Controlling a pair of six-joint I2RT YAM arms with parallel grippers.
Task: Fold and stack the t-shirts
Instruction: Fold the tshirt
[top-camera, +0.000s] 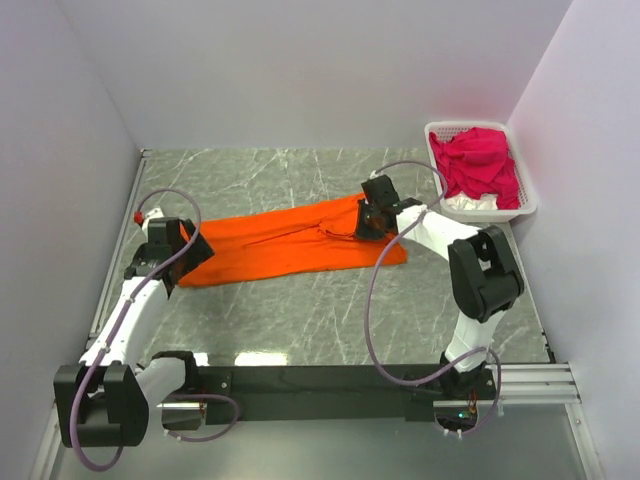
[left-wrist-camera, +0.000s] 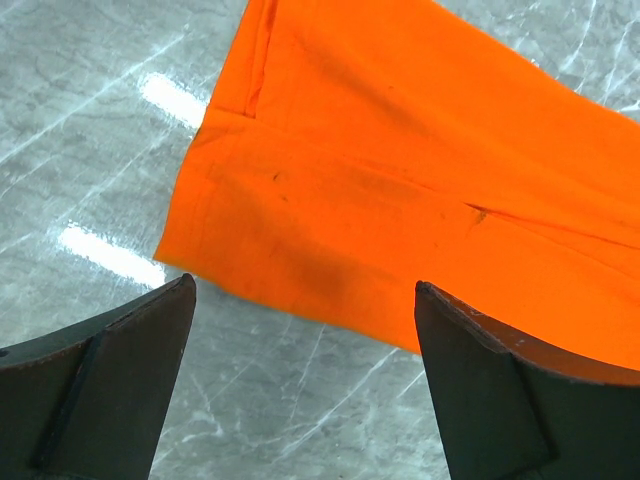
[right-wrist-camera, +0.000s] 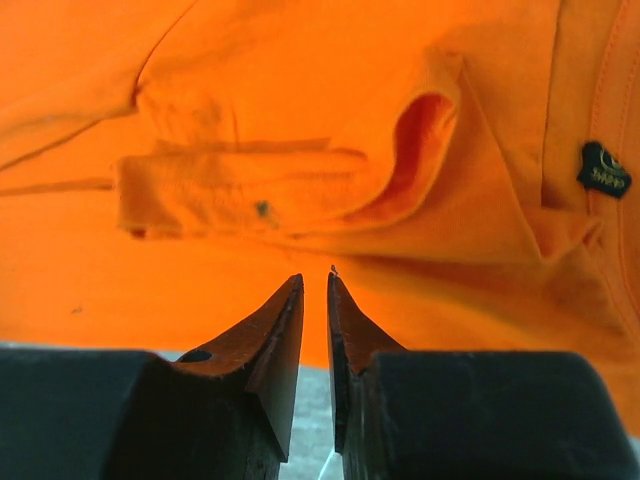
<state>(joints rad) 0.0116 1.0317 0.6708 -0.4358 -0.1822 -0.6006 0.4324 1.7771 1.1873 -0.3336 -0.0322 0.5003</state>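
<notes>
Top: orange shirt (top-camera: 290, 240), long flat strip on marbled table (top-camera: 300, 320); pink shirts (top-camera: 480, 165) crumpled in slotted basket (top-camera: 531, 200), back right | Left wrist: left gripper (left-wrist-camera: 305, 290) wide open, empty, over shirt's edge | Right wrist: right gripper (right-wrist-camera: 315, 282) a slit apart, gripping nothing, by rumpled sleeve (right-wrist-camera: 290, 185)

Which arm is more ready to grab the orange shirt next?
Probably the left one: the left claw is wide open at the orange shirt's end. The right claw is barely open.
</notes>
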